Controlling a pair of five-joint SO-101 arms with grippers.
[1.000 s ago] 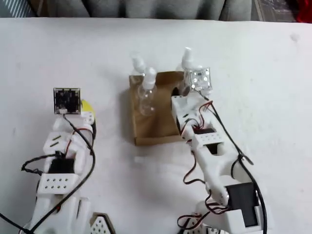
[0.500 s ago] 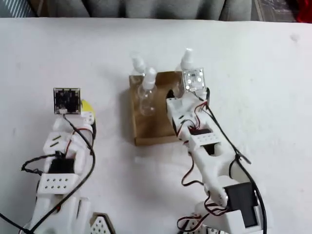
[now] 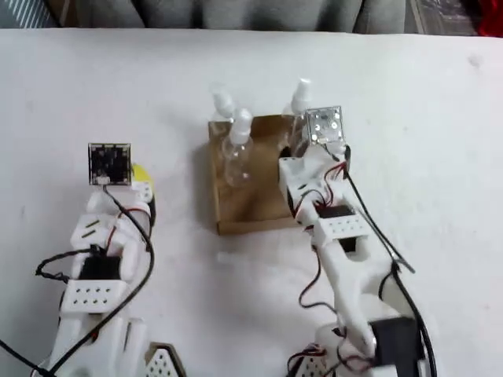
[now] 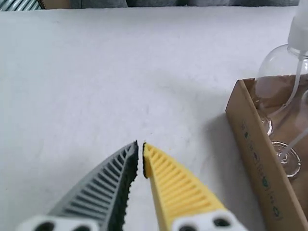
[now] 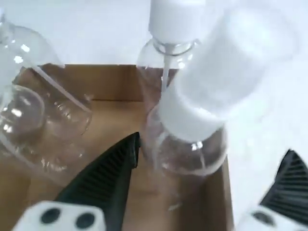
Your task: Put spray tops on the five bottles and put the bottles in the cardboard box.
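Where cardboard box (image 3: 250, 225) rests, white table (image 3: 409, 94) (grey backdrop (image 3: 236, 12) behind).

Mid-table cardboard box (image 3: 250, 206); bottles (image 3: 238, 149) upright at far end; right arm (image 3: 330, 224) over right edge.

The left arm (image 3: 98, 263) is kept folded back on its own side, with the wrist pointed forward. The left gripper (image 4: 140, 154) is seen with its grey finger (image 4: 108, 187) and yellow finger (image 4: 173, 187) pressed together at the tips. The right arm (image 3: 339, 236) is stretched forward, and the right gripper (image 5: 211, 151) is seen with its black fingers (image 5: 113, 173) spread wide apart.
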